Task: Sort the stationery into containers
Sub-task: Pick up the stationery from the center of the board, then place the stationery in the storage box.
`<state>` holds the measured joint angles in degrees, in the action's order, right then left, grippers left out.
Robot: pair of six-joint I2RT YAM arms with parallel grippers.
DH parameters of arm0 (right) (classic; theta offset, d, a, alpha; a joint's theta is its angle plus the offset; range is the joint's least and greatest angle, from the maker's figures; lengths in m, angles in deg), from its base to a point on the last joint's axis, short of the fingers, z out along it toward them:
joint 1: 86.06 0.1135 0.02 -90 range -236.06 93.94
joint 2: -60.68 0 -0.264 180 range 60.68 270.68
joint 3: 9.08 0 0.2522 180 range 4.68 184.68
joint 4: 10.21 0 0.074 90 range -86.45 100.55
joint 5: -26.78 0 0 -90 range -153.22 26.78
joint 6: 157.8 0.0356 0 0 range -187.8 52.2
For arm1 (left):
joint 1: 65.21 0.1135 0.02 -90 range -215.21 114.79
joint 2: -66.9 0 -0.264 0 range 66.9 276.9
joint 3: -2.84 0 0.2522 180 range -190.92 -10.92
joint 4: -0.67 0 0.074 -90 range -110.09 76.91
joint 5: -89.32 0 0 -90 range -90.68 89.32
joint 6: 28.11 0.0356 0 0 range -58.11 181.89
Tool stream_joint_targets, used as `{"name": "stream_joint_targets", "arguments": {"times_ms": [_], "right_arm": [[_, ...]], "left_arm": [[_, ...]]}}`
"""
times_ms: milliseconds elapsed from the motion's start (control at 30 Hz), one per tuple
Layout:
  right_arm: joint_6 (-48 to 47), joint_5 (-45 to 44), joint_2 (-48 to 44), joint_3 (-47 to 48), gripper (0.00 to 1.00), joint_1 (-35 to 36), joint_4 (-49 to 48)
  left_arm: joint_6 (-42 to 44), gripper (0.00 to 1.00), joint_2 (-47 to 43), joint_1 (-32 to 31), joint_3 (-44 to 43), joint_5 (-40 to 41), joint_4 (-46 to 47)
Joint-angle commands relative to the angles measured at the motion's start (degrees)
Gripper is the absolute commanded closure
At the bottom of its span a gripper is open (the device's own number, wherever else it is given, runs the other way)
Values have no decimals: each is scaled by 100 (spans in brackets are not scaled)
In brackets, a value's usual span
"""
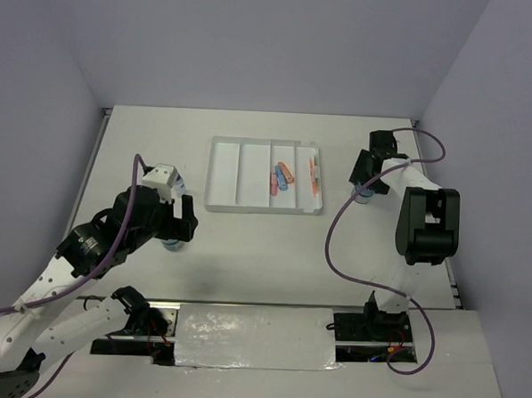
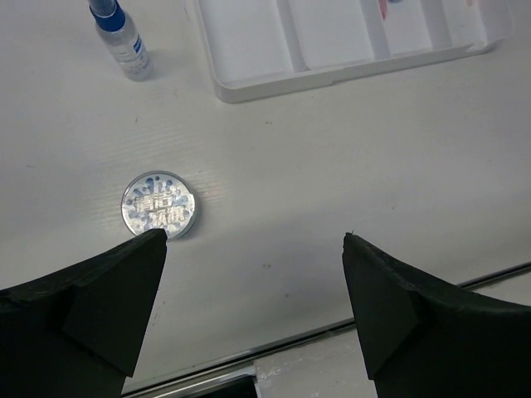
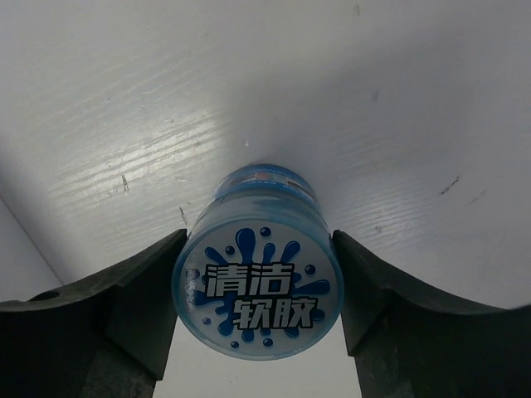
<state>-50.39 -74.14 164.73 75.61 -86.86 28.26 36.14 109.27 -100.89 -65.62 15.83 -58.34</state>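
The white tray [image 1: 223,174] lies at the table's middle, with pink, blue and orange sticks [image 1: 282,176] in its third compartment and thin pens [image 1: 314,176] in its rightmost one. My right gripper [image 1: 363,191] is right of the tray and shut on a round clear-blue jar with a patterned lid [image 3: 257,286], its fingers [image 3: 137,307] pressing both sides. My left gripper [image 2: 255,240] is open and empty above the table. A second jar with a patterned lid [image 2: 158,204] lies just beyond its left fingertip. A blue-capped bottle [image 2: 123,41] stands farther off, left of the tray's corner [image 2: 241,83].
The tray's two left compartments [image 1: 239,173] hold nothing. The table's near edge, a metal strip [image 2: 249,352], runs just below the left gripper. Purple cables loop by both arms. Grey walls enclose the table.
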Motion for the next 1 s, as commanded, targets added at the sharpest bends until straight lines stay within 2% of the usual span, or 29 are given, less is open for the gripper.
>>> {"name": "stream_joint_targets", "arguments": {"times_ms": [0,33,100,200,300,333,467,567,767,867,967], "right_arm": [[26,55,-244,9,55,-43,-317],[26,46,-384,-18,65,18,-318],[17,-155,-560,-27,75,210,-256],[-18,-446,-1191,25,76,764,-282],[-150,-420,-1361,288,76,1511,-502],[-167,-437,-1248,437,77,1678,-493],[-71,54,-388,1524,76,2267,-441],[-18,221,630,2342,76,2574,-370],[-97,459,1879,3759,76,2918,-441],[-194,494,2451,4559,76,3015,-160],[-291,485,2655,4877,76,3085,-115]], "left_arm": [[176,1,-203,26,3,-254,351],[159,1,-264,26,12,-245,359],[98,1,-325,26,20,-175,368],[-8,1,-457,26,126,-53,412],[-270,1,-537,44,144,325,316],[-350,1,-598,52,126,700,255],[-658,1,-721,158,100,1284,8],[-720,1,-791,316,100,1354,-18],[-650,1,-871,378,126,1249,43],[-641,1,-897,387,135,1232,52],[-623,1,-950,387,143,1205,69]]}}
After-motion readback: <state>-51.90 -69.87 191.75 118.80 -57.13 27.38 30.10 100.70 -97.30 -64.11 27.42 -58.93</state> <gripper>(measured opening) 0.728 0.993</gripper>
